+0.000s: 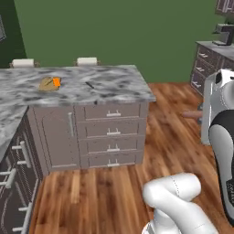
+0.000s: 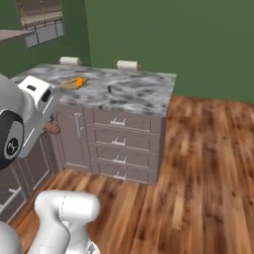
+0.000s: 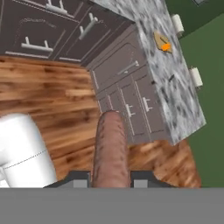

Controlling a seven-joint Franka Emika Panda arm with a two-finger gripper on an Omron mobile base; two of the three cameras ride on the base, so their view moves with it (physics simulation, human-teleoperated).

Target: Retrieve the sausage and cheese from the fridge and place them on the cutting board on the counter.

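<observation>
The sausage [image 3: 110,148] is sitting between the two dark finger tips of the gripper [image 3: 110,180], which is closed tight on its near end, so the reddish-brown link is sticking straight out ahead of the hand. In the left base view the sausage's tip [image 1: 191,115] is poking out from behind the white arm, and in the right base view a short stub of it [image 2: 51,129] is showing beside the hand, in front of the cabinet fronts and above the wood floor [image 1: 173,137].

The cheese [image 1: 56,82] is lying as a bright orange wedge on the tan cutting board [image 1: 47,84], which is resting flat on the marbled counter [image 1: 114,84] toward its far left end. From the right base view the cheese [image 2: 79,82] and board [image 2: 72,84] are sitting near the counter's [image 2: 139,92] left corner; in the hand view they [image 3: 165,47] [image 3: 159,40] are showing small and far off on the counter [image 3: 175,87]. A thin dark object [image 1: 89,85] is lying on the stone well apart from the board.

Drawers with silver handles [image 1: 113,133] are stacked below the counter, next to a cabinet door [image 1: 57,137]. Two white stool tops [image 1: 87,61] are peeking over the far edge, with a green wall [image 1: 114,32] behind.
</observation>
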